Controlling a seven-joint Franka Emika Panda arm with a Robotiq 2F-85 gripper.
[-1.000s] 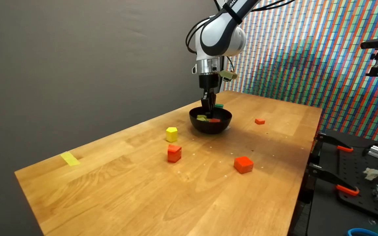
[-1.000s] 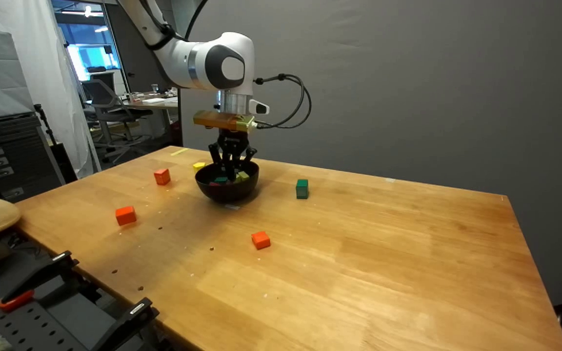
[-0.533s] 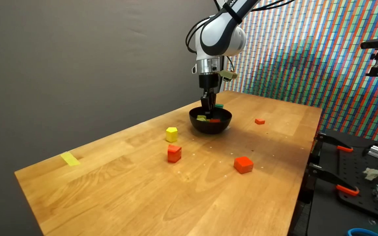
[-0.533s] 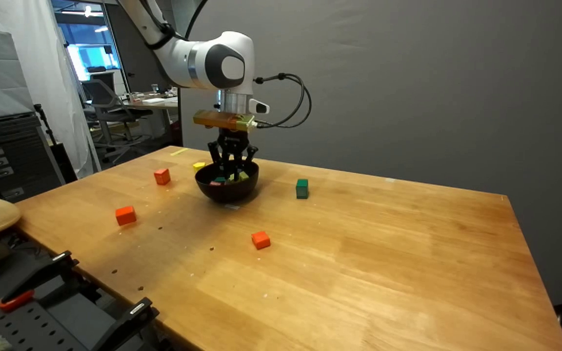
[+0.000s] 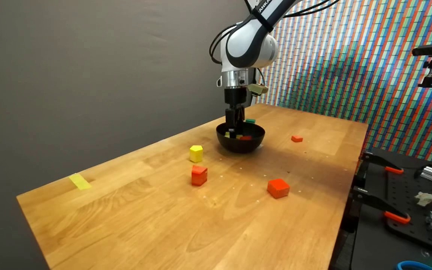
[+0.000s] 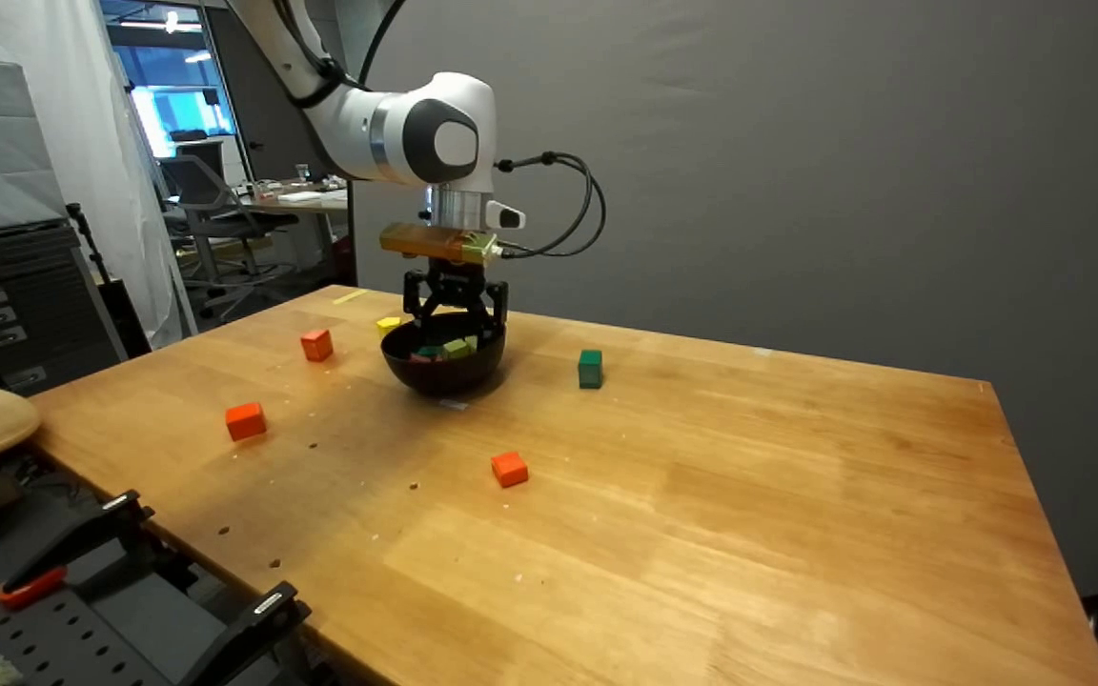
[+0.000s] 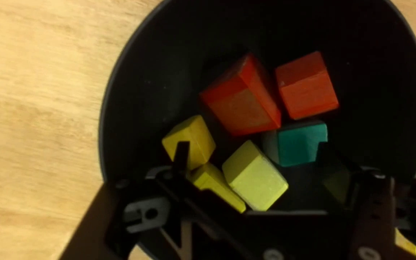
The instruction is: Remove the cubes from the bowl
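Observation:
The black bowl (image 7: 150, 90) stands upright on the table, seen in both exterior views as well. Inside it, in the wrist view, lie a long red block (image 7: 244, 108), a red cube (image 7: 307, 86), a teal cube (image 7: 302, 144), two yellow cubes (image 7: 195, 141) and a yellow-green cube (image 7: 260, 180). My gripper (image 7: 253, 148) is open and points down into the bowl. One fingertip overlaps a yellow cube in that view, the other the teal cube's edge; whether they touch cannot be told. The yellow-green cube shows between the fingers, not gripped. A dim greenish patch sits behind one finger.
On the table outside the bowl lie red-orange cubes (image 5: 199, 175), one of them (image 6: 510, 469) apart from the rest, a yellow block (image 5: 196, 153) and a dark green cube (image 6: 590, 369). A yellow tape strip (image 5: 80, 181) is near the edge. Black clamps (image 5: 381, 204) grip the table's side.
The jaws have spread from shut to wide apart. My gripper has sunk slightly inside the bowl and shifted a little. The cubes on the table have stayed put.

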